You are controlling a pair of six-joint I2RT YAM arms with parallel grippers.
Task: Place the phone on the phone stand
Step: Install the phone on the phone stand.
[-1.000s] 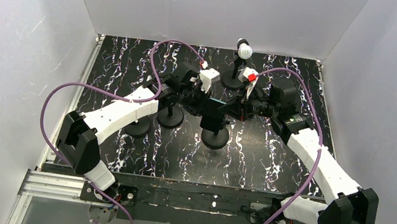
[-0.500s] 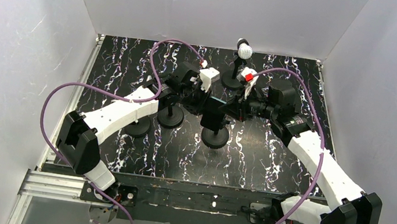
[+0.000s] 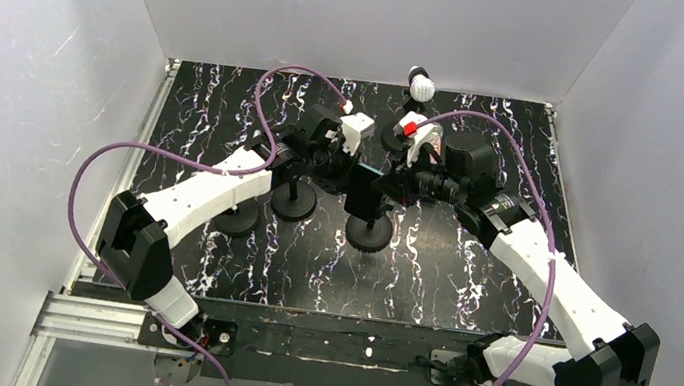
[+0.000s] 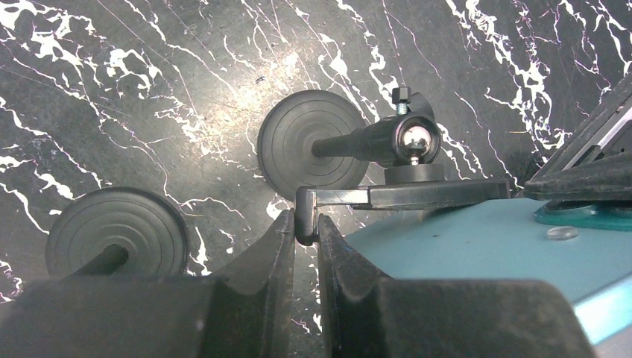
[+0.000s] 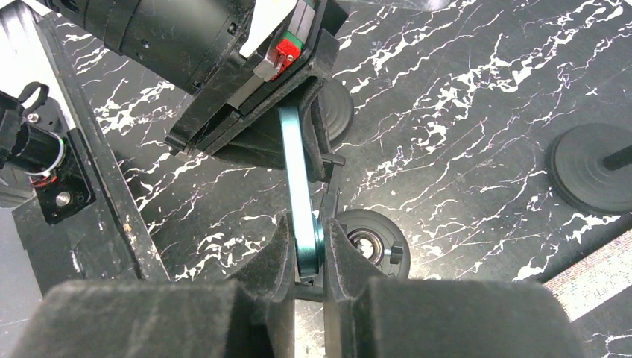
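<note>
Teal slim phone (image 5: 298,190) is mid-table at the cradle of the black round-base phone stand (image 3: 368,232). The right gripper (image 5: 307,237) has its jaws nearly closed on the phone's edge. The left gripper (image 4: 306,227) pinches the cradle's lip. Arms reach in from 8 and 4 o'clock. Spare black stands (image 3: 294,204) crowd 9 o'clock. The black marbled table (image 3: 468,271) is bare toward 6. Versus a second ago, the right wrist has shifted toward 9 and the phone looks narrower from above.

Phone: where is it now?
Top view: the phone is mid-table, held over the middle phone stand. Right wrist view: its teal edge is pinched in the right tool.
</note>
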